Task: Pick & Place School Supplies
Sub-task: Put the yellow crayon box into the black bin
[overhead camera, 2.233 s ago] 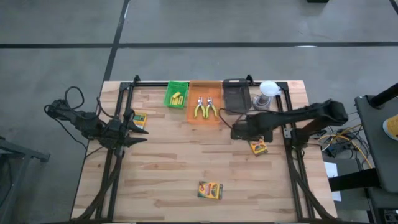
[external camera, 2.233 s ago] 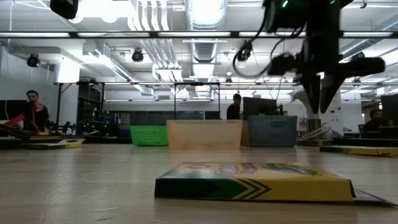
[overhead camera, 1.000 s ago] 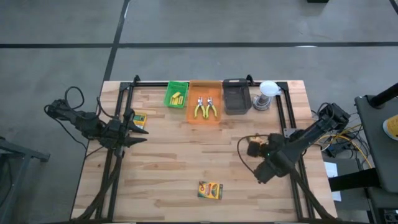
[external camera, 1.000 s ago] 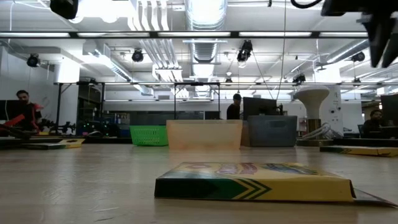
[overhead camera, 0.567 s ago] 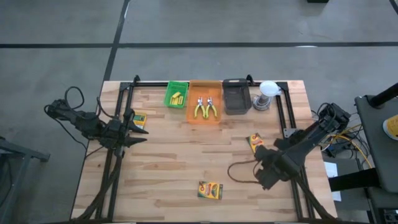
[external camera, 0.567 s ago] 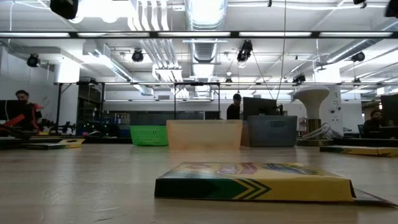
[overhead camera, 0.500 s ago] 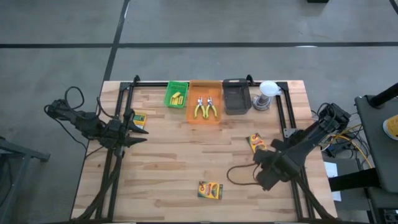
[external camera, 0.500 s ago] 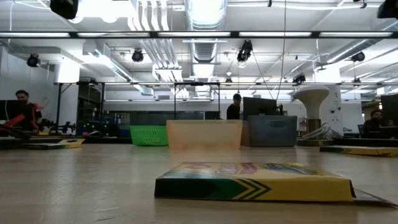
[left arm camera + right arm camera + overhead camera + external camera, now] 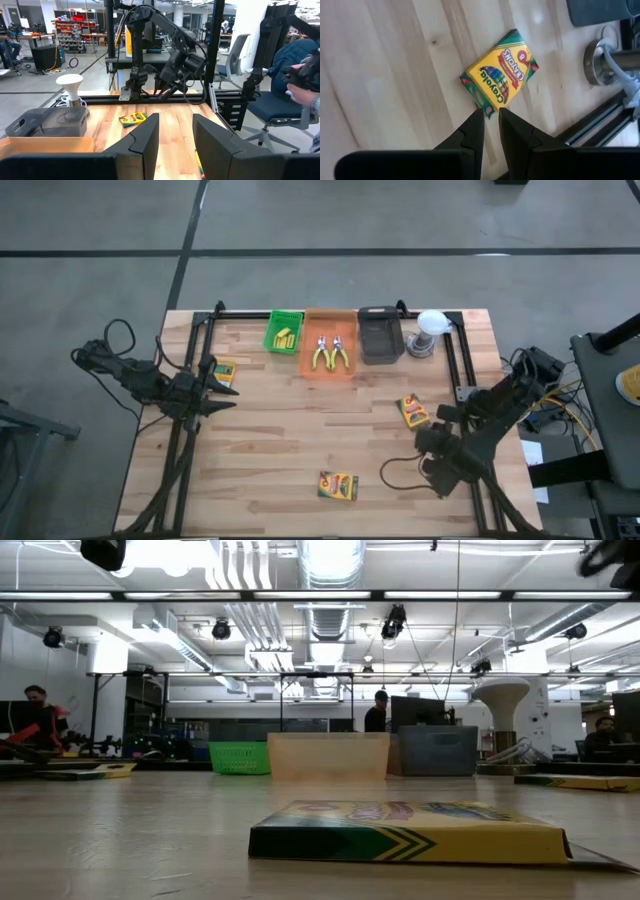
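Moving toward the high view's lower right, the right gripper [image 9: 490, 116] hangs empty, fingers narrowly apart, above a crayon box [image 9: 414, 411] at right-centre. The left gripper [image 9: 175, 135] waits at left, half-open.

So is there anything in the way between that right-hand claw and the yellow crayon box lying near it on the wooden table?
Nothing visible. The right gripper hangs above the bare wooden table, its narrow-set fingers empty, and the flat yellow crayon box with green edge lies just ahead of them with only open tabletop between.
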Robot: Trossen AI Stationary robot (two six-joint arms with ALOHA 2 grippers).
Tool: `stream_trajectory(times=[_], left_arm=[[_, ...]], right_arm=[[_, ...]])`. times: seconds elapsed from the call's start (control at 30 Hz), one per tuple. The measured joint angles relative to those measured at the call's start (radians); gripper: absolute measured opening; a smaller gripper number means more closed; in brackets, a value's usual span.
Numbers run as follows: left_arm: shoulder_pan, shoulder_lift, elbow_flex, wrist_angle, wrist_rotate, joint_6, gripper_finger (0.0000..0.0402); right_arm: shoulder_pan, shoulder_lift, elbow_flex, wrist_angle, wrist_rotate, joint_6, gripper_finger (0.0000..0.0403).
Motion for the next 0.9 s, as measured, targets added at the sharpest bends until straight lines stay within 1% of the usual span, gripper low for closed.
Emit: stream_trajectory(times=[0.17, 0.3, 0.37, 0.53, 0.7, 0.9], left_arm=[[0.0, 0.0, 0.0, 0.0, 0.0, 0.0, 0.0124], [0.0, 0.0, 0.0, 0.0, 0.0, 0.0, 0.0124], [0.0, 0.0, 0.0, 0.0, 0.0, 0.0, 0.0124], [0.0, 0.0, 0.0, 0.0, 0.0, 0.0, 0.0124], [0.0, 0.0, 0.0, 0.0, 0.0, 0.0, 0.0124], [0.0, 0.0, 0.0, 0.0, 0.0, 0.0, 0.0124]], right_arm=[[0.083, 0.0, -0.058, 0.019, 0.044, -0.011, 0.0054], [0.114, 0.0, -0.108, 0.036, 0.092, 0.035, 0.0054], [0.12, 0.0, -0.136, 0.082, 0.092, 0.037, 0.0054], [0.118, 0.0, -0.183, 0.172, 0.093, -0.045, 0.0054], [0.115, 0.0, -0.208, 0.199, 0.098, -0.098, 0.0054], [0.114, 0.0, -0.226, 0.239, 0.098, -0.113, 0.0059]])
